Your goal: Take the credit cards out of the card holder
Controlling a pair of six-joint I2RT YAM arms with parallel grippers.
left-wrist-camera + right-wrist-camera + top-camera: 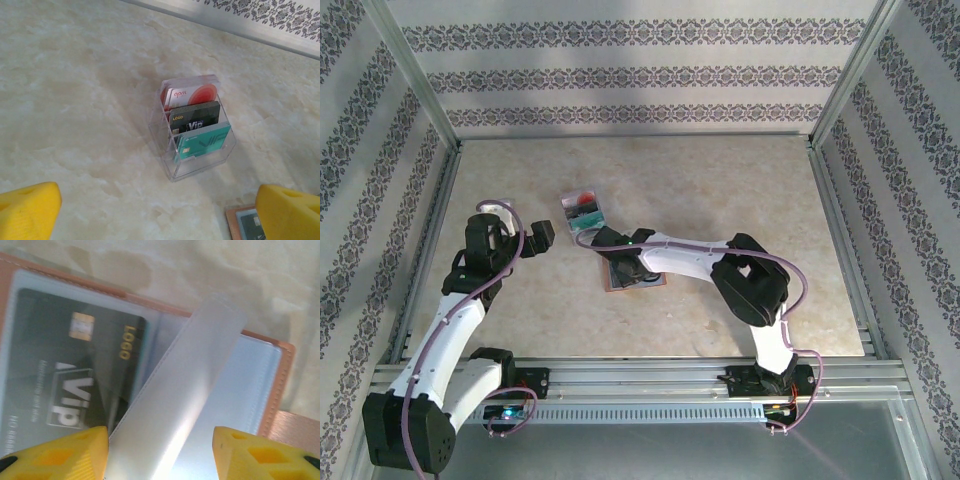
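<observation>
Lab booth: aluminium frame (630, 133), patterned walls (640, 60)

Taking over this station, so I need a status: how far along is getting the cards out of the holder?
Done: the holder lies open. Cards stand in a clear rack; whether they came from the holder is unclear. In hand: the right gripper is over the holder, a clear flap between its fingers; the left gripper is open. Left: a black card sits inside the holder.

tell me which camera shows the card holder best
The right wrist view. There the open card holder is seen close up, with a black vip card under its clear sleeves. In the top external view the card holder is small and partly under the right arm. The left wrist view catches one corner.
</observation>
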